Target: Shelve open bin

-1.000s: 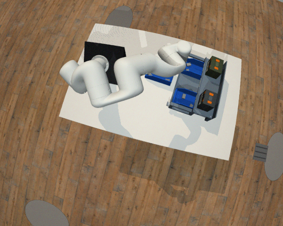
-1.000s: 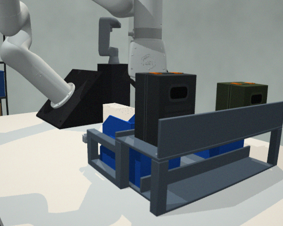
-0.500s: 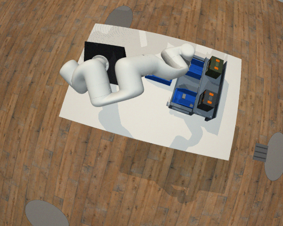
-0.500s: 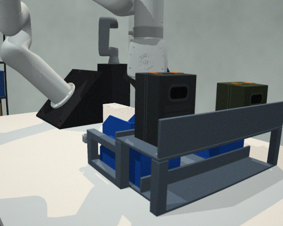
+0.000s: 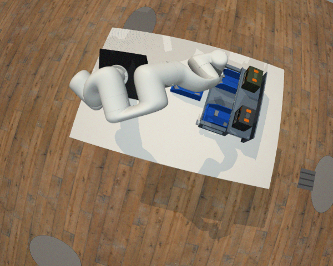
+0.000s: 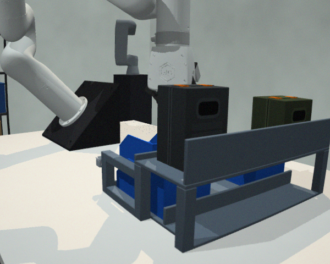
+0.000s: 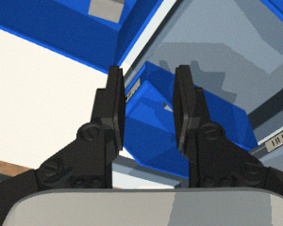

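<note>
The task's blue open bin point(image 5: 186, 92) point(image 7: 52, 30) lies on the white table point(image 5: 166, 134) in front of the shelf; a grey part shows in it and the arm hides some of it. The shelf point(image 5: 212, 127) point(image 6: 233, 201) holds two blue bins: one point(image 5: 231, 81) point(image 7: 148, 134) at the far end, one point(image 5: 209, 113) point(image 6: 133, 147) at the near end. The free place point(image 5: 220, 97) point(image 7: 203, 56) is a grey gap between them. My gripper point(image 7: 149, 84) is partly open and empty, above the front of the far-end bin. In the exterior view its fingertips are hidden.
A black box point(image 5: 243, 118) point(image 6: 199, 113) and a dark green box point(image 5: 252, 80) point(image 6: 281, 113) stand on the board over the shelf's rear, near either end. An upright back panel point(image 6: 257, 150) runs behind them. Side frames rise at the shelf's ends.
</note>
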Tool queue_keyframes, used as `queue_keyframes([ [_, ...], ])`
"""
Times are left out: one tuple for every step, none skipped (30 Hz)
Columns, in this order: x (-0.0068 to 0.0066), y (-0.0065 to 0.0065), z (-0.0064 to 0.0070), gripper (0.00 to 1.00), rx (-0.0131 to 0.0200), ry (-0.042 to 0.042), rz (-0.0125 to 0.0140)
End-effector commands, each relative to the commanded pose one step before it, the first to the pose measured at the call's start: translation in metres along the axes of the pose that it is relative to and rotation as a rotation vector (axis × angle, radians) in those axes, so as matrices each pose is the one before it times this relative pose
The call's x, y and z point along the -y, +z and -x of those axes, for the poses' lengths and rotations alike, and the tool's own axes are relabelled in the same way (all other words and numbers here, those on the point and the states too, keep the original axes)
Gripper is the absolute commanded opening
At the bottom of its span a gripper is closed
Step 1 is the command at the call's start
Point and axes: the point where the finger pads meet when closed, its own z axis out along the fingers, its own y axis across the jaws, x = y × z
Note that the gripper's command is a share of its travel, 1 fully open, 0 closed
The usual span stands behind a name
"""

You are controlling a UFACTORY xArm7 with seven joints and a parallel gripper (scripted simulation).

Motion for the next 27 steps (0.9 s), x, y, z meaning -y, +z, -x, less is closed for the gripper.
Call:
queue_keyframes([
  [-0.00128,-0.00202,-0.00051,0.33,0.00093,0.00821,0.00632],
  [0.0,0.0,0.0,0.33,0.0,0.0,0.0],
  [0.0,0.0,0.0,0.33,0.0,0.0,0.0],
  [0.00046,0.00008,-0.00081,0.33,-0.00047,0.04966,-0.00034],
  [0.00055,0.00009,-0.00092,0.33,0.00008,0.052,0.00016],
  [0.0006,0.00009,-0.00089,0.33,0.00008,0.052,0.00016],
  [0.00064,0.00009,-0.00085,0.33,0.00008,0.052,0.00016],
  [0.00069,0.00009,-0.00082,0.33,0.00008,0.052,0.00016],
  [0.0,0.0,0.0,0.33,0.0,0.0,0.0],
  [0.0,0.0,0.0,0.33,0.0,0.0,0.0],
  [0.0,0.0,0.0,0.33,0.0,0.0,0.0],
  [0.0,0.0,0.0,0.33,0.0,0.0,0.0],
  [0.0,0.0,0.0,0.33,0.0,0.0,0.0],
  [0.0,0.0,0.0,0.33,0.0,0.0,0.0],
  [0.0,0.0,0.0,0.33,0.0,0.0,0.0],
  [0.0,0.0,0.0,0.33,0.0,0.0,0.0],
  [0.0,0.0,0.0,0.33,0.0,0.0,0.0],
  [0.0,0.0,0.0,0.33,0.0,0.0,0.0],
  [0.0,0.0,0.0,0.33,0.0,0.0,0.0],
  [0.0,0.0,0.0,0.33,0.0,0.0,0.0],
  [0.00032,0.00005,-0.00032,0.33,-0.00024,0.04969,-0.00028],
  [0.00038,0.00005,-0.00037,0.33,0.00015,0.052,0.00025],
  [0.0004,0.00005,-0.00035,0.33,0.00015,0.052,0.00025],
  [0.00041,0.00005,-0.00033,0.33,0.00015,0.052,0.00025],
  [0.00043,0.00005,-0.0003,0.33,0.00015,0.052,0.00025],
  [0.0,0.0,0.0,0.33,0.0,0.0,0.0],
  [0.0,0.0,0.0,0.33,0.0,0.0,0.0],
])
